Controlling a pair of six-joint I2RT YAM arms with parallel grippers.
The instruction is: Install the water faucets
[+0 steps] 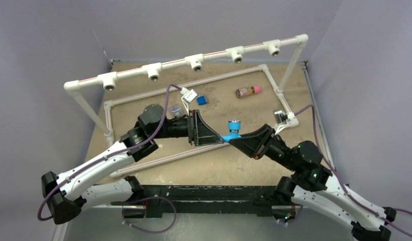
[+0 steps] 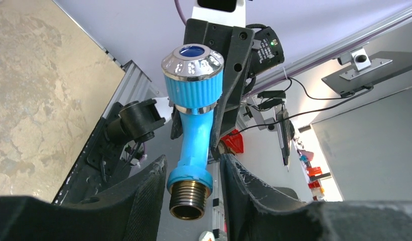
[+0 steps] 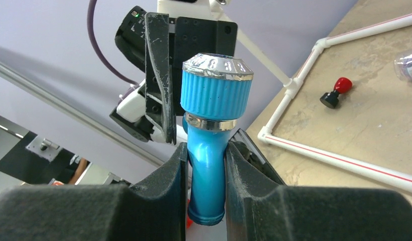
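A light-blue water faucet (image 1: 233,129) with a chrome-capped knob hangs above the table's middle, between both grippers. My right gripper (image 1: 236,138) is shut on its spout; in the right wrist view both pads press the blue spout (image 3: 209,170) below the knob, and the gripper (image 3: 206,148) points sideways. My left gripper (image 1: 222,142) comes in from the left. In the left wrist view its fingers (image 2: 143,196) stand on either side of the faucet's (image 2: 193,135) brass threaded end, and a narrow gap shows at the right finger, so the left gripper (image 2: 192,161) is open around it.
A white pipe frame (image 1: 195,62) with several downward sockets spans the back, and low white pipes (image 1: 234,73) border the tabletop. A dark-blue cube (image 1: 201,100) and a brown cylinder with a pink cap (image 1: 248,91) lie behind the grippers. A small red-and-black part (image 3: 335,93) lies on the table.
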